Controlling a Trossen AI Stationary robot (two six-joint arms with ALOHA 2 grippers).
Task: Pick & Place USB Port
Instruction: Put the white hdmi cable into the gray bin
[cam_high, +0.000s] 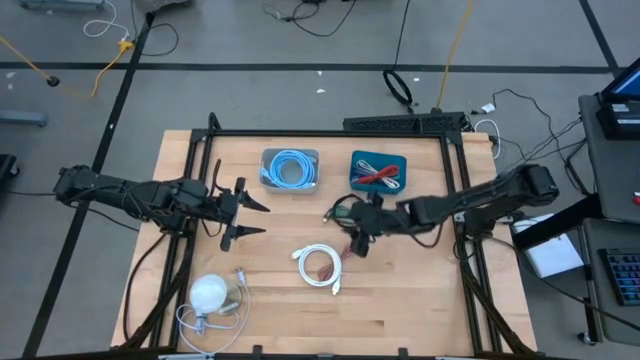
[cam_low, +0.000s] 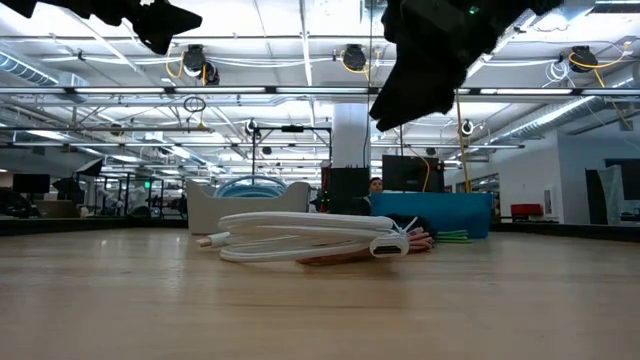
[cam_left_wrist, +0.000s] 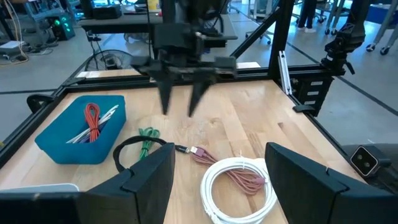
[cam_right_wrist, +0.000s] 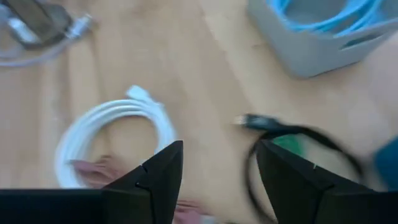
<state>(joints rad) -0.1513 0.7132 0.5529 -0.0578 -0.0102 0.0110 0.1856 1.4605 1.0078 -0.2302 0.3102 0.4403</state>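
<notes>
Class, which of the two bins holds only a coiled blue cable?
The grey bin, left of the blue bin, which holds red and pale cables instead.

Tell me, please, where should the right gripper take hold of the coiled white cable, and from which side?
Probably from straight above, on one side of the loop. The white cable lies flat on the table, so its stacked strands fit between open fingers. The right gripper hovers just beside it, fingers open.

In the low view, both arms are running off the top edge; the white cable coil (cam_low: 305, 238) is hiding the reddish cable beneath.
</notes>
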